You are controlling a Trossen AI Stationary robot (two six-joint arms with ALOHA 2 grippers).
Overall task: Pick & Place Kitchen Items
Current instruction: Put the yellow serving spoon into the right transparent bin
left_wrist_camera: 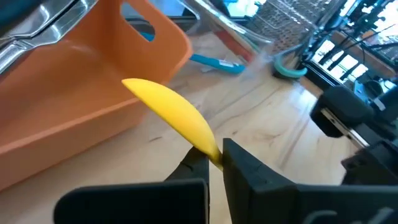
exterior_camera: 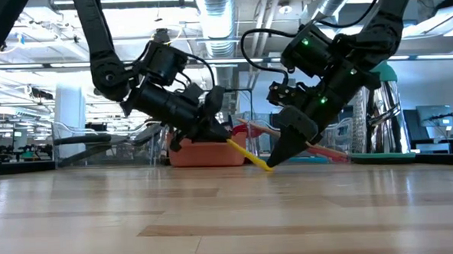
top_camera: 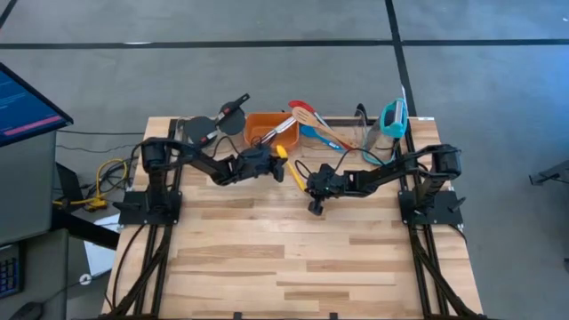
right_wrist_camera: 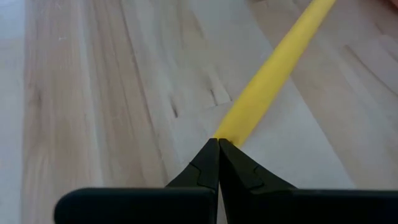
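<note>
Yellow spoon (left_wrist_camera: 171, 115): handle hidden behind left gripper (left_wrist_camera: 214, 163). Orange bin (left_wrist_camera: 74, 118) cut by frame edge. Utensils behind it blurred.

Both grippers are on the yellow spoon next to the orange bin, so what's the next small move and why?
Probably the right gripper should open and let go. It is shut on the handle tip of the yellow spoon, while the left gripper is shut near the bowl end beside the orange bin, so the left can carry it alone.
</note>
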